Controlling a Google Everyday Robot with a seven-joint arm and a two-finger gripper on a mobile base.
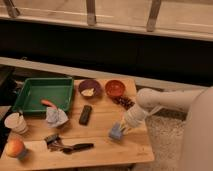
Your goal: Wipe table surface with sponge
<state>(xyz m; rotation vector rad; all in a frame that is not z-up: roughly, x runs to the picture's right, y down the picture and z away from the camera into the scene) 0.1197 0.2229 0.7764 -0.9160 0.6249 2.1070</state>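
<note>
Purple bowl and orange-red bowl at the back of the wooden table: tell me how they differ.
The round purple bowl holds a pale lump; the round orange-red bowl looks empty. The purple bowl sits beside the green plastic tray; the orange-red bowl sits beside a dark pile. Both stand upright, side by side. The gripper is at the blue sponge near the wooden table front, away from both.
</note>
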